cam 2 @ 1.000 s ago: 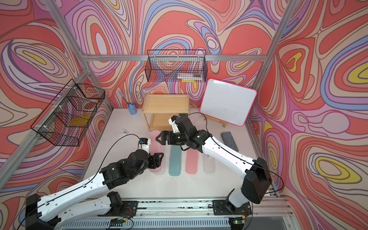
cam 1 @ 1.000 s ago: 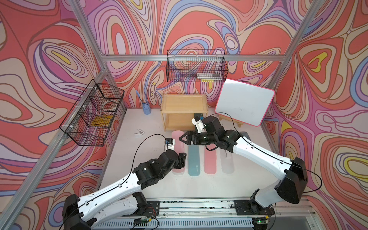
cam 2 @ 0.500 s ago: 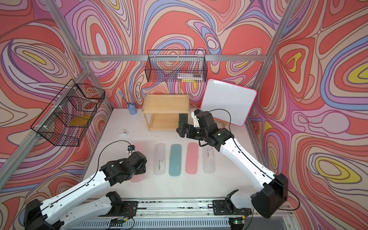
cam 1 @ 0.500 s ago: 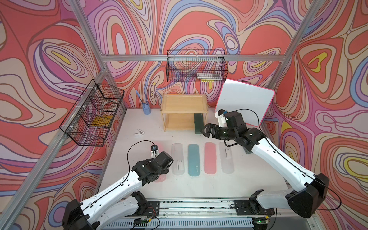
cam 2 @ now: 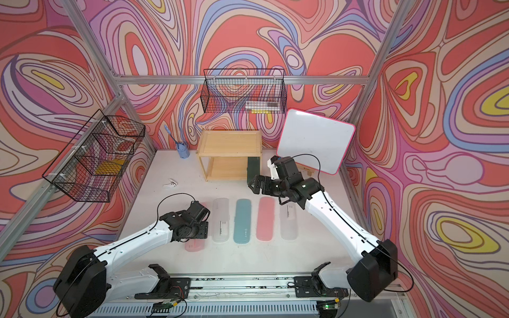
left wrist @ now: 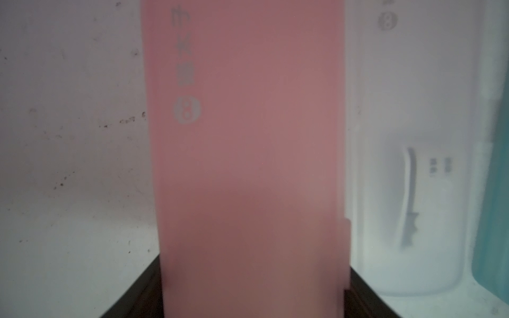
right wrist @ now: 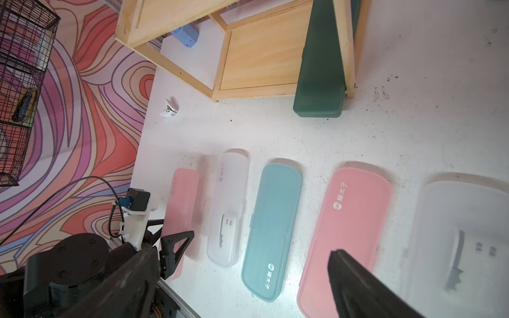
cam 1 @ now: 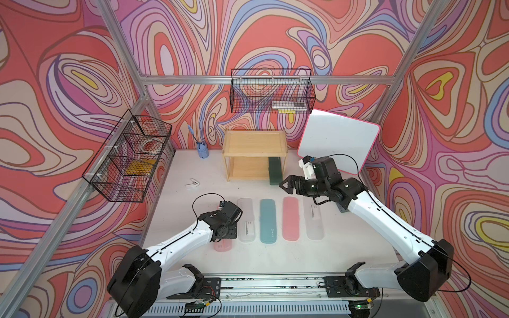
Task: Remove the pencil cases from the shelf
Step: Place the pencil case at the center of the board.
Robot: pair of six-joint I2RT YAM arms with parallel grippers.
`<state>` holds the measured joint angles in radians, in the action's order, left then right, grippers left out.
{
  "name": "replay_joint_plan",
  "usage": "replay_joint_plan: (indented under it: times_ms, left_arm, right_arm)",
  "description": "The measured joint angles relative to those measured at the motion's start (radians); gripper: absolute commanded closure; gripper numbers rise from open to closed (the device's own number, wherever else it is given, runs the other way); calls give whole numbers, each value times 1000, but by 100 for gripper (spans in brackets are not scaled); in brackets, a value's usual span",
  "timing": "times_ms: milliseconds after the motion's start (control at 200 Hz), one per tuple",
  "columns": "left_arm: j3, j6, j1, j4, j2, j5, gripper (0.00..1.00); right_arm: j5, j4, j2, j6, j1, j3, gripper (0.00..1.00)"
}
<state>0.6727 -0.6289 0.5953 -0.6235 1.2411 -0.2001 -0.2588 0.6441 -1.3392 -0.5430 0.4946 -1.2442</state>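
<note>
The dark green pencil case (cam 1: 275,170) lay at the right end of the wooden shelf's (cam 1: 253,140) lower tier, its near end sticking out past the front. Just right of that end hung the right gripper (cam 1: 285,187), fingers spread wide, holding nothing. Nearer, five cases lay in a row on the white table (cam 1: 275,261): left pink pencil case (cam 1: 223,246), left translucent pencil case (cam 1: 246,220), teal pencil case (cam 1: 267,220), right pink pencil case (cam 1: 291,219), right translucent pencil case (cam 1: 314,220). The left gripper (left wrist: 252,297) was clamped across the left pink pencil case
</note>
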Motion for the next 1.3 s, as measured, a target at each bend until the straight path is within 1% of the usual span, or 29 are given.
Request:
replay_joint_plan:
  times_ms: [170,225,345,556,741,811,896,991,1076,1187,1302]
  left_arm:
    - [3,40,-44,53,61,21,30]
    - [3,51,-61,68,71,25,25]
    - [3,71,-92,102,93,39,10]
    - [3,95,-99,145,145,51,0]
    - [25,101,-100,136,148,52,1]
    - [53,101,-100,118,117,53,1]
    - [107,99,-100,96,45,68,1]
    - [187,82,-100,100,-29,120,1]
    - [240,57,-99,144,-45,169,1]
    - [286,10,-99,217,22,230,0]
    - [294,-78,-99,381,172,354,1]
  right_arm:
    - [-3,0,0,6,-11,0,2]
    - [-3,0,0,8,-14,1,2]
    - [-3,1,0,8,-18,1,2]
    - [-3,2,0,10,-19,2,2]
    - [0,10,0,13,-19,3,2]
    - [5,16,0,18,-21,3,2]
    - [18,20,1,24,-27,3,2]
    - [32,19,8,26,-35,6,2]
    - [43,13,22,25,-45,18,2]
    - [59,-4,43,16,-64,42,2]
    - [63,-29,76,6,-89,76,2]
